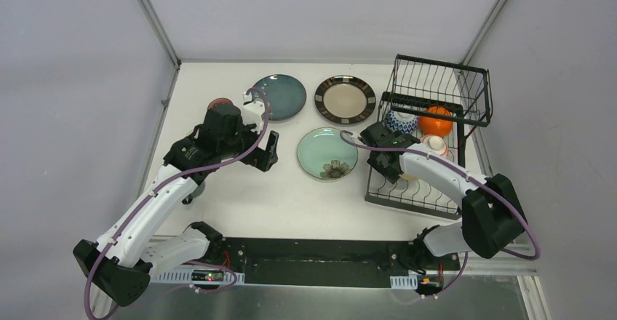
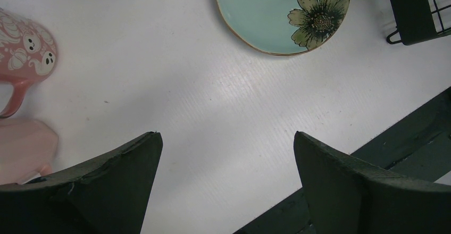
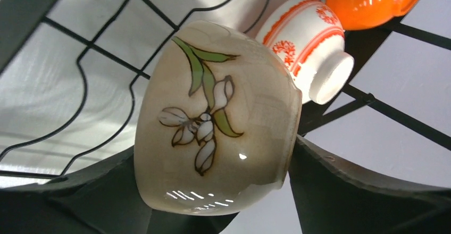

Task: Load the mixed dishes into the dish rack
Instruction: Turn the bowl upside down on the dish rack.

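Loading looks roughly half done. The dish rack (image 1: 473, 87) holds an orange bowl (image 1: 437, 120), a blue-patterned bowl (image 1: 400, 121) and a red-patterned bowl (image 1: 434, 144), and a beige flowered bowl (image 3: 213, 101) lies tipped on its side on the wires of the lower tray. That beige bowl sits squarely between the right jaws, which flank its base and rim. I cannot tell whether they are gripping it or have let go. 3 plates lie flat on the table (image 1: 240, 196): the teal plate (image 1: 279, 96), the dark-rimmed beige plate (image 1: 345, 100) and the mint flower plate (image 1: 327, 153). A patterned pink cup (image 2: 26, 48) and what seems to be a 2nd, plainer pink cup (image 2: 24, 157) also wait there. The left jaws are spread wide and hold nothing. They hover over bare table, with the cups just to one side and the mint plate beyond.
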Controlling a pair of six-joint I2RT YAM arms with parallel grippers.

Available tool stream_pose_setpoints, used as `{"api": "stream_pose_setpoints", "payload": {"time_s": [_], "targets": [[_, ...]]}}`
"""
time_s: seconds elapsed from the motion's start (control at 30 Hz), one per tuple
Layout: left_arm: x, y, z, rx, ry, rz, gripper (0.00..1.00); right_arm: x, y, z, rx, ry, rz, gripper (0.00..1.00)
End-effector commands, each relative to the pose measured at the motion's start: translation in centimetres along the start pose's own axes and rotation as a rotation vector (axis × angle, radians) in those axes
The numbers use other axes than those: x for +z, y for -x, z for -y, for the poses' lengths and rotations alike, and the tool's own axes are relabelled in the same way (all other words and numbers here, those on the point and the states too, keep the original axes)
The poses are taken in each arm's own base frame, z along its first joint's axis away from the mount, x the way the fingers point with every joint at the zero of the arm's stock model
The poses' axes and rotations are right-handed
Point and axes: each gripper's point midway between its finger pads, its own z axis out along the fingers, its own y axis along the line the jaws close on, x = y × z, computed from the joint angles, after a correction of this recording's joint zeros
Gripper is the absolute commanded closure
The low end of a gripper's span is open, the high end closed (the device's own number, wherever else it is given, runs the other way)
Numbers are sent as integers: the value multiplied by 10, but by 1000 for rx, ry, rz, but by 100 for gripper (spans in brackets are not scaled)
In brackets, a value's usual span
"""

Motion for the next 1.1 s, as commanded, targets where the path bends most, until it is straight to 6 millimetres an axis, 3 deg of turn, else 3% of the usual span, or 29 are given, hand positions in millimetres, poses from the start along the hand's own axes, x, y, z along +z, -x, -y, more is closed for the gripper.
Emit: {"api": "stream_pose_setpoints", "payload": {"time_s": [0.0,0.2,0.63,0.9,1.0,1.07], "targets": [[0,10,-2,-5,12,43,1,-4,5,-10,10,58,20,12],[1,9,-4,-4,21,41,1,-15,1,-15,2,110,28,1],[1,9,-3,1,15,39,1,-50,-15,-10,11,199,37,1],[0,9,-2,2,13,43,1,-49,-21,-25,-7,253,6,0],[-1,9,-2,2,13,43,1,-51,-20,-28,-5,272,12,10],[-1,9,-2,1,10,46,1,-51,-18,-26,-3,260,23,26]]}}
